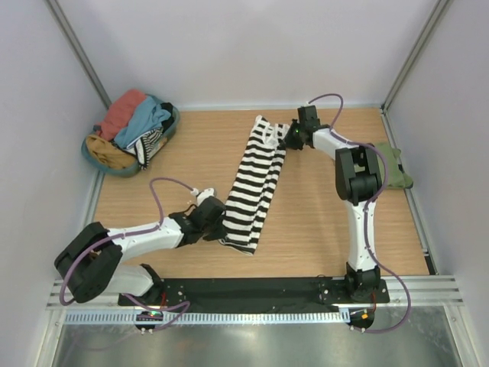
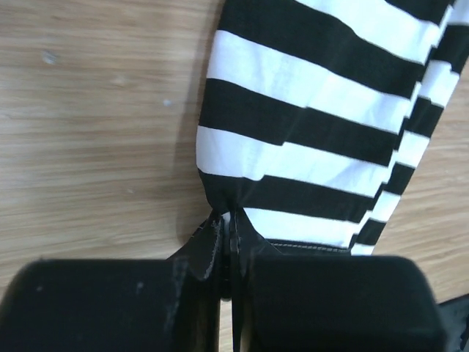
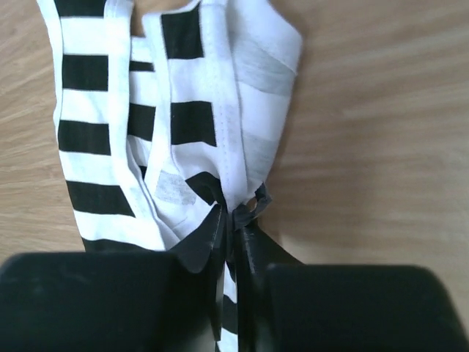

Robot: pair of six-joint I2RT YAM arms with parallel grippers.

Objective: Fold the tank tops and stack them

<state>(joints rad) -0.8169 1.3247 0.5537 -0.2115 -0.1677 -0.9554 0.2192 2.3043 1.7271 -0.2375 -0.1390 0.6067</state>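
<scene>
My left pincer [image 1: 222, 228] pinches the near hem of the striped top [image 1: 256, 183], my right pincer [image 1: 283, 138] its far shoulder, so it runs near-left to far-right.

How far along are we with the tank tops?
Done: the olive tank top lies compact, seemingly folded, at the table's right edge. In hand: the striped tank top, already narrowed lengthwise, pinched at its hem by the left gripper and at its straps by the right gripper. Left: fold it shorter and stack it on the olive one.
</scene>
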